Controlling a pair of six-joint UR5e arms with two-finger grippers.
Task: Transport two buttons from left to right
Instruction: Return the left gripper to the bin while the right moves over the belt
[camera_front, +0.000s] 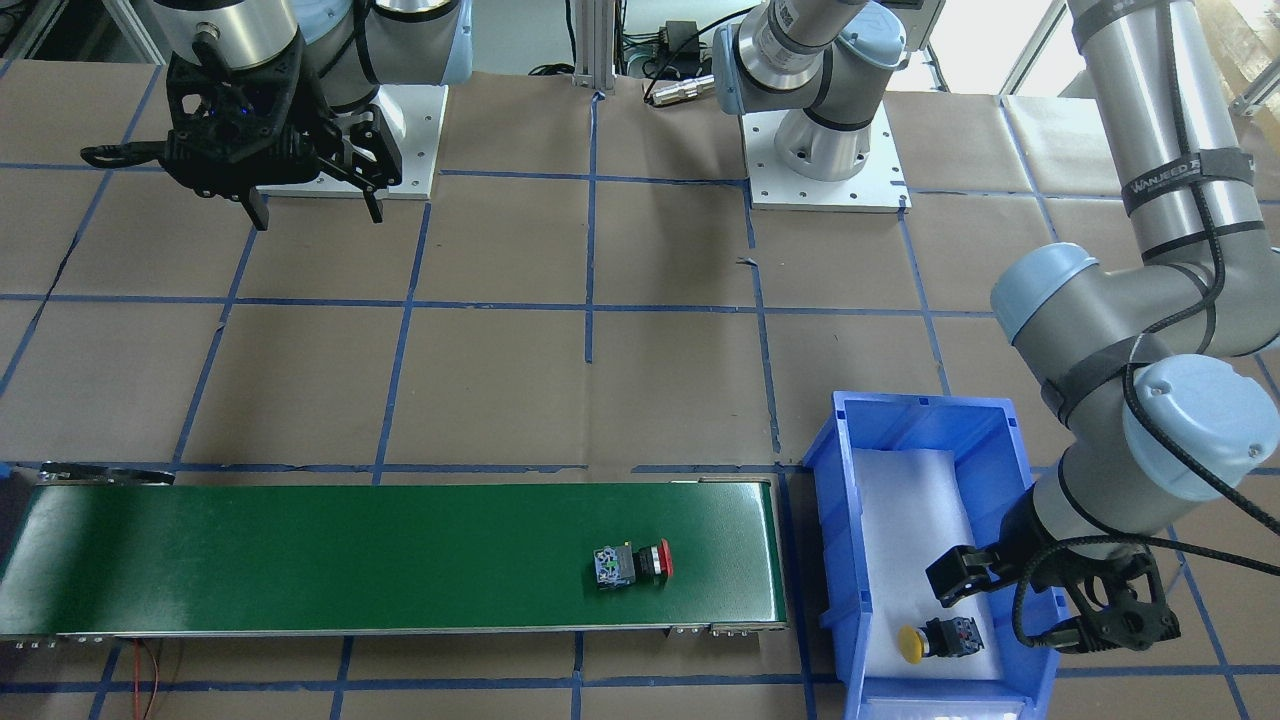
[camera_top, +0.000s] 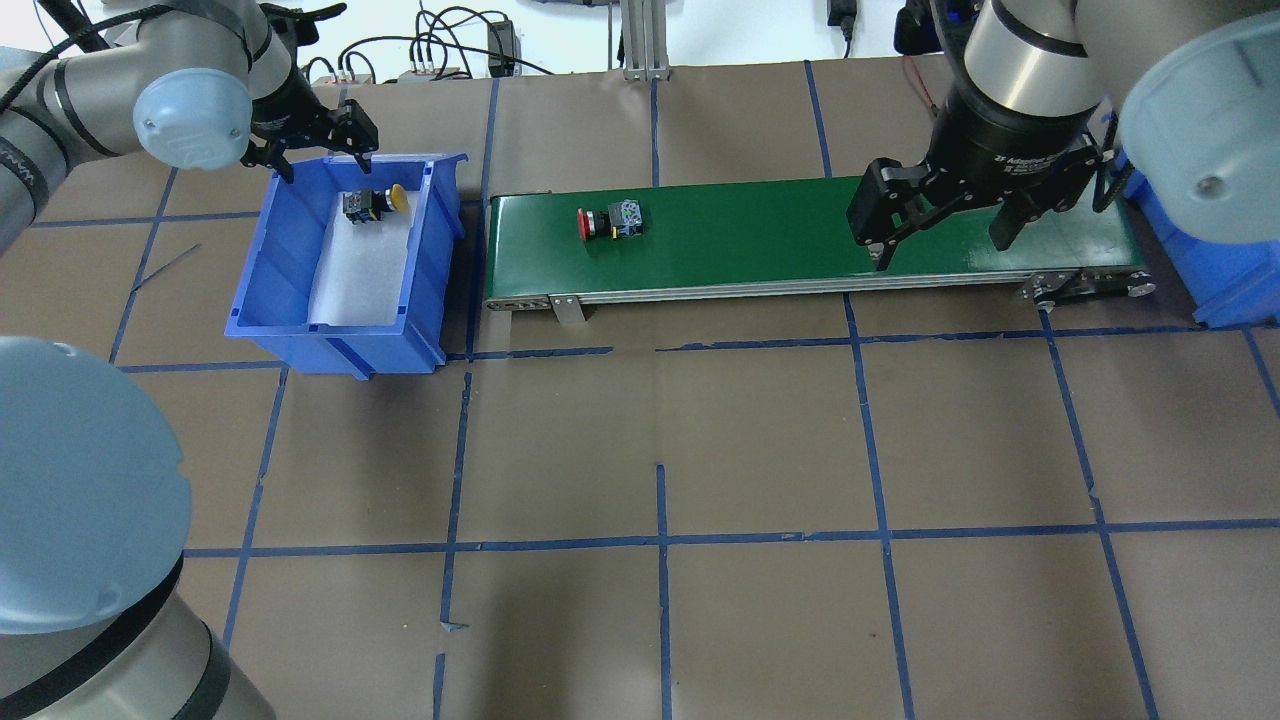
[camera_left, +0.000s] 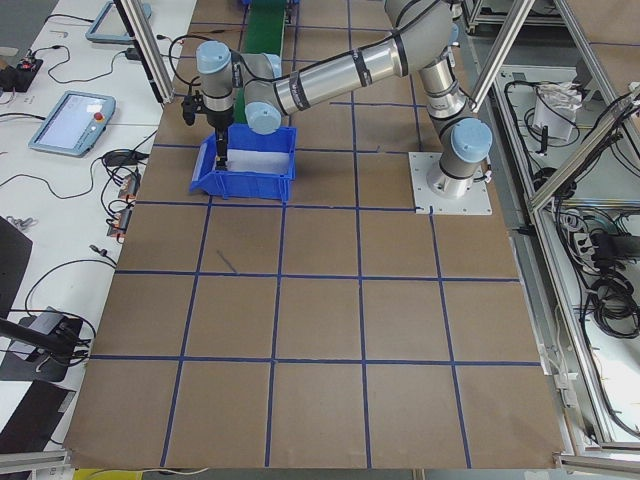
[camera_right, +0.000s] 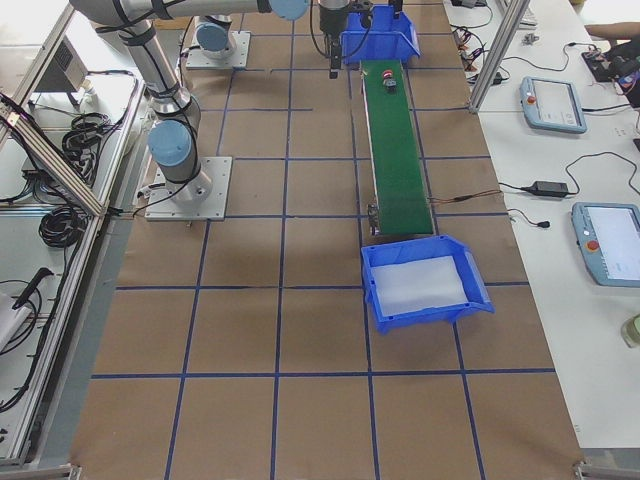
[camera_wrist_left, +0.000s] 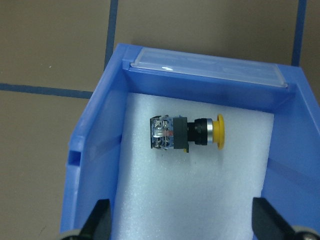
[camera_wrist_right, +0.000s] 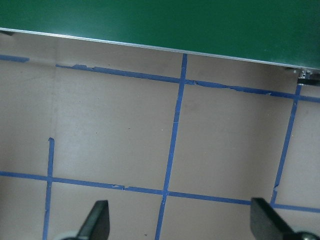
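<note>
Hovering above the yellow button (camera_front: 940, 640) in a blue bin (camera_front: 920, 405), the left pincer (camera_front: 1007, 606) has its fingers apart; the right pincer (camera_top: 941, 247) is likewise apart, and the red button (camera_top: 610, 220) lies on the belt (camera_top: 760, 230).

Green conveyor (camera_top: 800, 225) between two blue bins (camera_top: 340, 345)

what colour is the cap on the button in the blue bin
Yellow. The cap of that button shows clearest in the left wrist view.

Bright, even light — soft, faint shadows beside the belt (camera_front: 300, 555). Glare on the bin's (camera_wrist_left: 95, 130) label strip (camera_wrist_left: 205, 70); fingers (camera_wrist_left: 100, 220) blur at the wrist views' lower edge.
</note>
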